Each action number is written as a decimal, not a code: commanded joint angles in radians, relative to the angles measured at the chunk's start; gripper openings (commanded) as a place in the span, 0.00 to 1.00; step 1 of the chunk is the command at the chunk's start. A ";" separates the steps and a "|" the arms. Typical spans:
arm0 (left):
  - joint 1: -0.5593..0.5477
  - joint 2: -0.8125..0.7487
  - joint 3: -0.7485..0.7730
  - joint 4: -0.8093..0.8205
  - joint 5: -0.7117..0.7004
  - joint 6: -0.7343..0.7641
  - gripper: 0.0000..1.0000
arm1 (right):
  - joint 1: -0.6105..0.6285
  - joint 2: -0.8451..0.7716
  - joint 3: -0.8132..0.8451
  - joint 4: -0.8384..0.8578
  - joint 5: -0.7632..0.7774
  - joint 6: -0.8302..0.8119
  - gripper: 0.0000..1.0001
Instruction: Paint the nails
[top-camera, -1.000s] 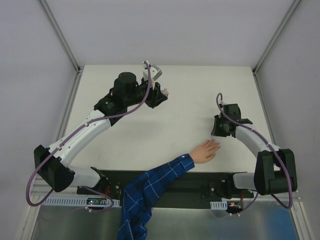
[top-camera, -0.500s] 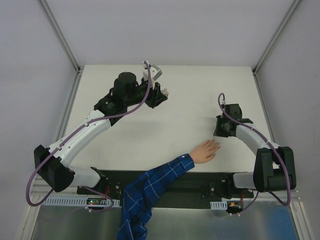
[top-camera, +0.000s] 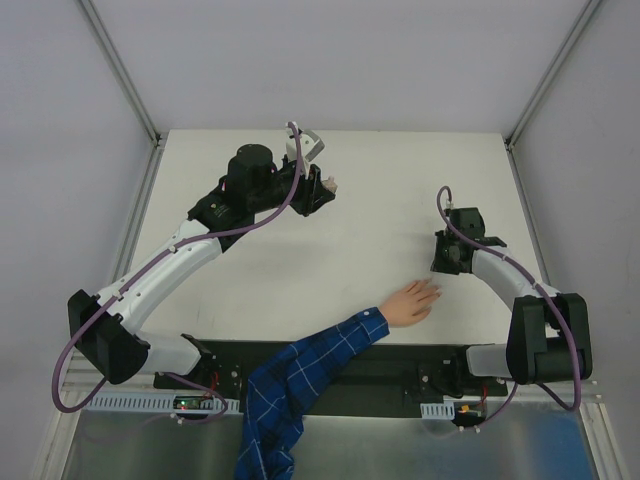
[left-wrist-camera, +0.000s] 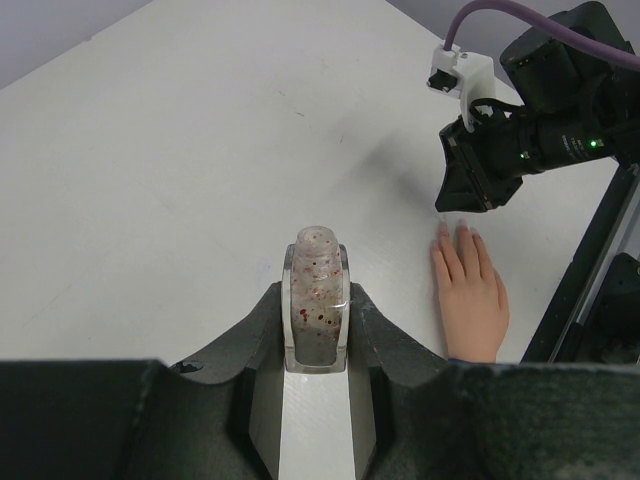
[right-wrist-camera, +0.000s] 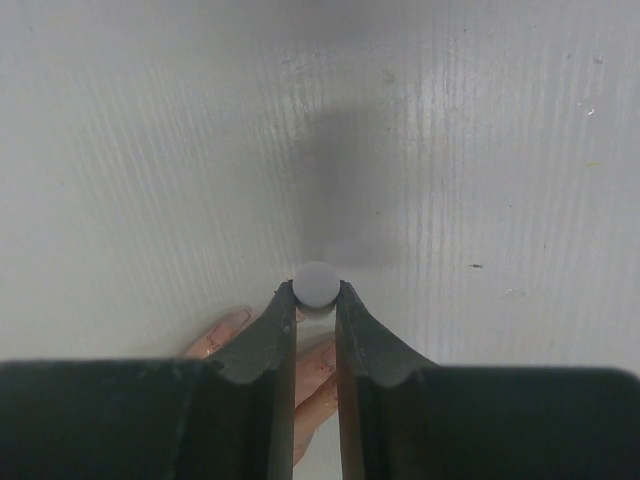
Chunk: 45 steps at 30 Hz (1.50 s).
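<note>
A pale hand (top-camera: 410, 303) with a blue plaid sleeve (top-camera: 325, 355) lies flat on the white table near the front. Its nails (right-wrist-camera: 229, 328) show under my right gripper, faintly outlined and skin-toned. My right gripper (top-camera: 441, 263) points down just beyond the fingertips. It is shut on a small round white polish-brush cap (right-wrist-camera: 317, 283); the brush itself is hidden. My left gripper (top-camera: 322, 188) is at the back of the table, shut on a clear polish bottle with red specks (left-wrist-camera: 318, 325). The hand also shows in the left wrist view (left-wrist-camera: 468, 300).
The white table (top-camera: 370, 210) is bounded by metal frame posts (top-camera: 150, 135) at the back corners. A black rail (top-camera: 400, 360) runs along the front edge where the arm bases sit.
My right gripper has shifted slightly to the right near the fingertips. The left arm, the bottle and the hand have not moved.
</note>
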 joint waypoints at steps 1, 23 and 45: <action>0.013 -0.023 0.025 0.032 0.019 -0.019 0.00 | -0.007 -0.003 0.043 -0.006 0.012 0.004 0.01; 0.012 -0.079 -0.020 0.032 0.001 -0.036 0.00 | 0.065 -0.062 0.009 -0.017 -0.088 0.022 0.01; 0.012 -0.110 -0.037 0.032 -0.022 -0.047 0.00 | 0.051 -0.007 0.034 -0.008 0.027 0.031 0.01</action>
